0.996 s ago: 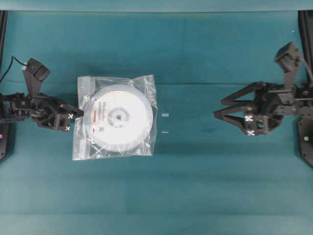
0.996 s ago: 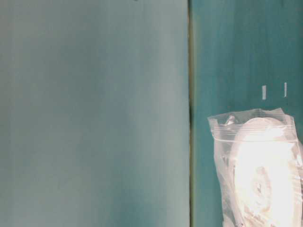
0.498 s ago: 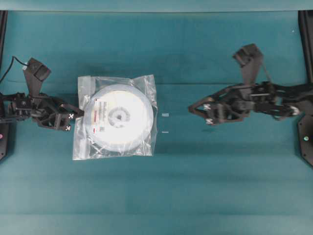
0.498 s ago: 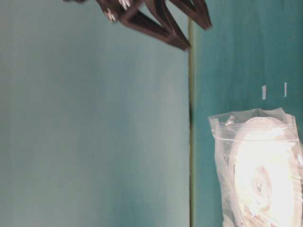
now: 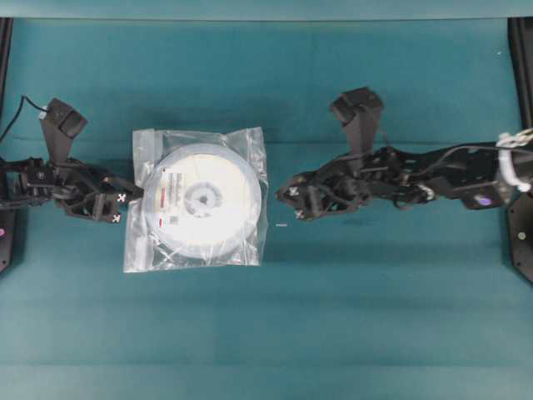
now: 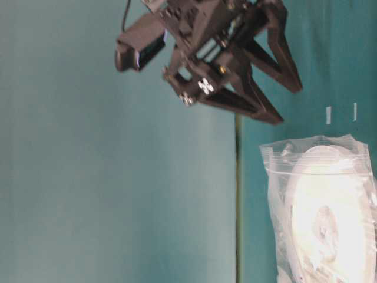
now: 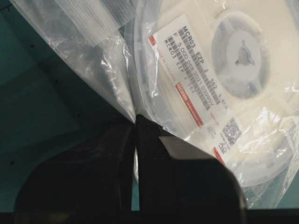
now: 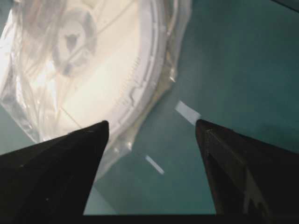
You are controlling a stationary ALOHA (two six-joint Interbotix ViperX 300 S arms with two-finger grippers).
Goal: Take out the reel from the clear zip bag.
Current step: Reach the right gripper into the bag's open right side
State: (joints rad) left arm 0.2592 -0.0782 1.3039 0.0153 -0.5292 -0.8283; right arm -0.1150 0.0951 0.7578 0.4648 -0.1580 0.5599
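The clear zip bag (image 5: 196,198) is lying flat on the teal table, roughly square and crinkled, its zip strip running along the right edge. The reel (image 5: 200,198) is sitting inside it, a flat white disc with a grey hub, showing a white label with red stripes and a small code.

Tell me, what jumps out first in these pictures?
A flat round white plastic reel with a red-striped label, sealed in a crinkly clear zip bag, lies left of centre on the teal table. The left claw is pinched shut on the bag's left edge. From the right, the right claw reaches in with its jaws wide open, just short of the bag.
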